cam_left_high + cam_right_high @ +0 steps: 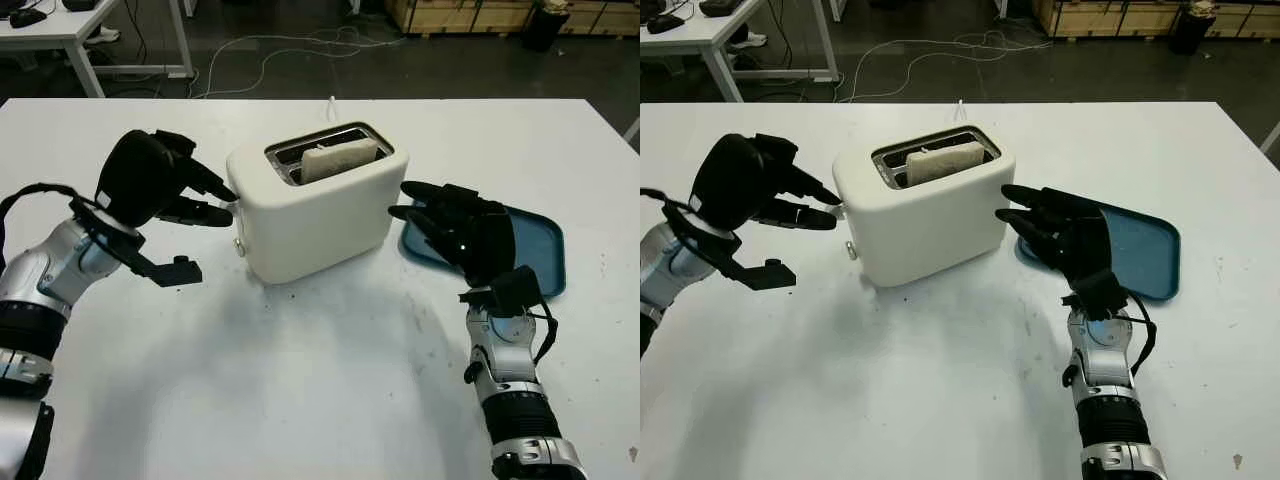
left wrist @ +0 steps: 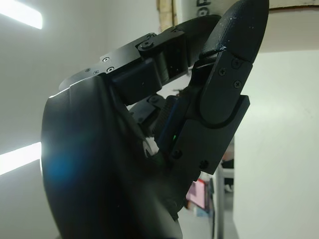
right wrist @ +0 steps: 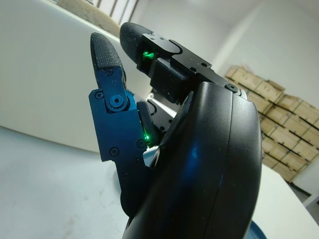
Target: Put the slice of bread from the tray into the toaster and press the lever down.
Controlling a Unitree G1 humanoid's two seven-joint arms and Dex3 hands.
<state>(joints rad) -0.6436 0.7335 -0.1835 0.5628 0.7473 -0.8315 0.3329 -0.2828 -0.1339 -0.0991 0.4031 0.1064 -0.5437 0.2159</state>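
Note:
A white toaster (image 1: 320,215) stands in the middle of the white table. A slice of bread (image 1: 340,158) sits in its slot, its top poking above the rim. My left hand (image 1: 205,198) is at the toaster's left end, nearly closed, with its fingertips (image 1: 225,213) against the lever area just above a small knob (image 1: 240,245). On the other side my right hand (image 1: 415,215) is open, close to the toaster's right end and over the near left corner of the blue tray (image 1: 535,245). Nothing lies on the tray.
The white table (image 1: 300,380) has free room in front of the toaster. Beyond its far edge, cables (image 1: 290,50) lie on the dark floor. Another table (image 1: 60,30) stands at the back left and wooden crates (image 1: 480,15) at the back right.

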